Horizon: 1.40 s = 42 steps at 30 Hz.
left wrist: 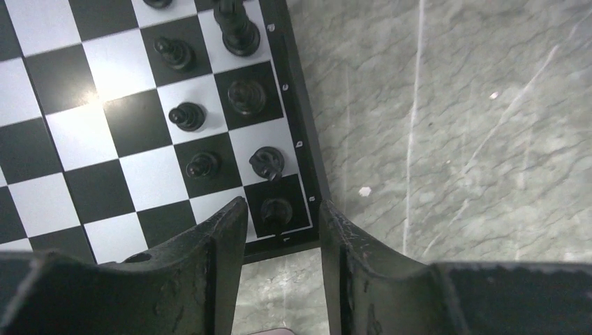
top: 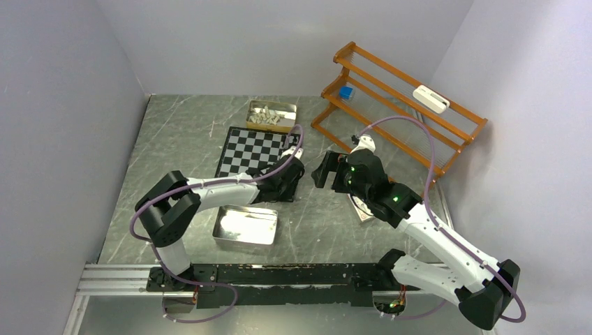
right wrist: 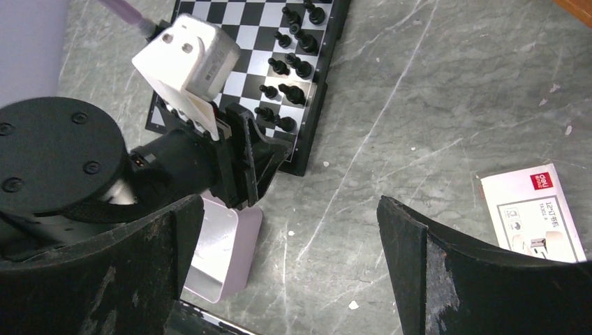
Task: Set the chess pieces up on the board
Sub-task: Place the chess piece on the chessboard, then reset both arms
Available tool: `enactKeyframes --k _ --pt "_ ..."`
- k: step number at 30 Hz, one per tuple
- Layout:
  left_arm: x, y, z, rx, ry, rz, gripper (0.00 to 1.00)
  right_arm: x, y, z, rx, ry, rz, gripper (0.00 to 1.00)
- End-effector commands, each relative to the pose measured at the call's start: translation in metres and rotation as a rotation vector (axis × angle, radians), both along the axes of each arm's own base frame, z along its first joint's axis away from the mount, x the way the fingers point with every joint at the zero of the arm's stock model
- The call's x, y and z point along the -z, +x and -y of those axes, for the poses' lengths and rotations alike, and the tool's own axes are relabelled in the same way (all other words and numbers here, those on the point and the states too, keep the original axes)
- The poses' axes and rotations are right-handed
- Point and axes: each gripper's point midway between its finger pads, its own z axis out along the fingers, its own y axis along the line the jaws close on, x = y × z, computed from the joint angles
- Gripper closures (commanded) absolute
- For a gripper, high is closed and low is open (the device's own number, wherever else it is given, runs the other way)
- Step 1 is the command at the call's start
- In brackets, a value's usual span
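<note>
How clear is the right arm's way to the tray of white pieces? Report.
Probably yes. The right tool is open and empty, and only bare table lies between it and the tray beyond the board. The left arm is over the board's near corner, off that path.

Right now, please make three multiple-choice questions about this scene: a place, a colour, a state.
1. On the board, the black pieces stand: A) in the middle; B) in two rows along one edge; C) on every square.
2. The rack is: A) green; B) orange; C) grey.
3. The right gripper is: A) open and empty; B) shut on a piece; C) shut on paper.
Answers: B, they line one border; B, its bars are orange; A, its jaws stand wide apart, nothing between.
</note>
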Motion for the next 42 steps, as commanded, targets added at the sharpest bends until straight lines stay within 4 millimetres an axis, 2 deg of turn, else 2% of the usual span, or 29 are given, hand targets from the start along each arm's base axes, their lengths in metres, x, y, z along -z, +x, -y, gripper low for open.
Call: enactKeyframes --k 1,6,9,10,11,12,15,20,23,27,30,32,34,38,42 --pt "-0.029 0.006 0.015 -0.010 -0.047 0.026 0.50 -0.015 0.005 0.004 0.018 0.005 0.040 0.00" --pt "-0.064 0.000 0.025 -0.026 -0.142 -0.003 0.37 -0.020 0.006 0.013 0.056 -0.016 0.048 0.00" --pt "-0.085 -0.009 0.023 -0.045 -0.195 -0.029 0.30 -0.029 0.007 0.019 0.070 -0.028 0.071 0.00" --pt "-0.090 -0.013 0.021 -0.049 -0.212 -0.041 0.22 -0.033 0.006 0.021 0.076 -0.029 0.079 0.00" --pt "-0.093 -0.018 0.020 -0.046 -0.227 -0.055 0.05 -0.035 0.006 0.024 0.084 -0.033 0.083 0.00" --pt "-0.097 -0.023 0.018 -0.041 -0.238 -0.068 0.02 -0.036 0.005 0.026 0.090 -0.034 0.088 0.00" --pt "-0.106 -0.035 0.001 -0.096 -0.249 -0.090 0.02 -0.032 0.004 0.029 0.088 -0.040 0.106 0.00" --pt "-0.133 -0.045 -0.027 -0.184 -0.328 -0.044 0.02 0.004 0.000 0.033 0.111 -0.064 0.041 0.00" --pt "-0.130 -0.055 -0.044 -0.204 -0.353 -0.034 0.02 0.025 -0.003 0.030 0.098 -0.070 0.008 0.00" --pt "-0.123 -0.070 -0.059 -0.161 -0.370 -0.018 0.02 0.035 -0.005 0.036 0.118 -0.097 -0.023 0.00" --pt "-0.113 -0.083 -0.069 -0.135 -0.388 -0.027 0.02 0.032 -0.013 0.038 0.085 -0.110 -0.021 0.00" --pt "-0.115 -0.092 -0.072 -0.091 -0.423 -0.014 0.02 0.027 -0.021 0.035 0.040 -0.076 -0.009 0.00" --pt "-0.128 -0.099 -0.073 -0.044 -0.477 0.005 0.02 0.020 -0.030 0.033 0.025 -0.018 -0.005 0.00" --pt "-0.157 -0.111 -0.086 -0.031 -0.522 0.027 0.02 0.008 -0.047 0.028 -0.002 0.101 -0.008 0.00" --pt "-0.169 -0.124 -0.096 0.005 -0.560 0.039 0.02 -0.002 -0.056 0.028 -0.032 0.167 0.031 0.00"
